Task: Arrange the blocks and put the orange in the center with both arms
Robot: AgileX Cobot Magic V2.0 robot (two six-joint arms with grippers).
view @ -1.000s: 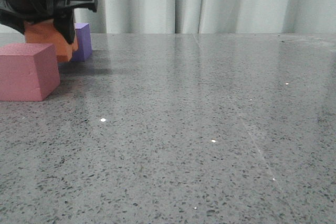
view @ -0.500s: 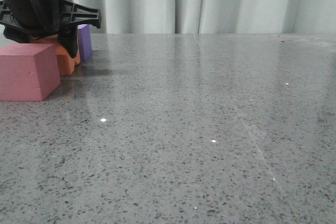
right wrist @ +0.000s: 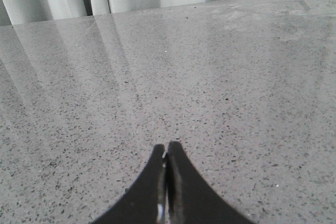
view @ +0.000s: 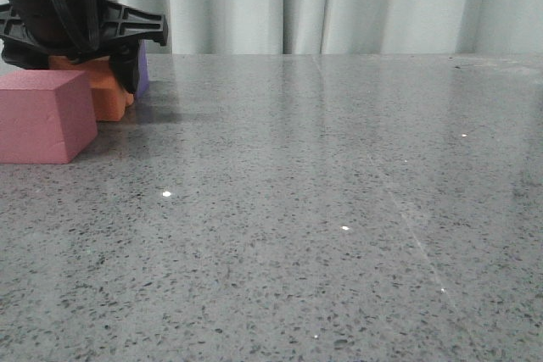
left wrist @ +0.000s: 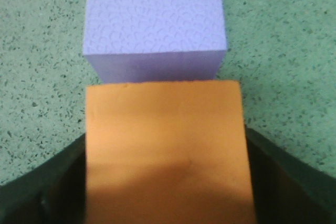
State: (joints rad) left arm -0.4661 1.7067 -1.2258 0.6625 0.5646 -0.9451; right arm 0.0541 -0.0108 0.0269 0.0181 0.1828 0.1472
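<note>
Left gripper is letting go of the orange cube near the table's far-left corner, between pink cube and purple cube. Right gripper is closed, empty. Risk: releasing askew, nudging the purple cube out of line.

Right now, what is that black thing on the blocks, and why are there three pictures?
It is a robot with two arms, and each arm ends in a gripper that pinches things. The big picture looks forward over a grey speckled table. On its left side sit three foam cubes: a pink cube nearest the camera, an orange cube behind it, and a purple cube farthest back. The left gripper is over the orange cube, with a dark finger on each side of it. One small picture comes from a camera on that wrist, looking at the orange and purple cubes. The other comes from the right wrist: the right gripper is shut, empty, over bare table.
</note>
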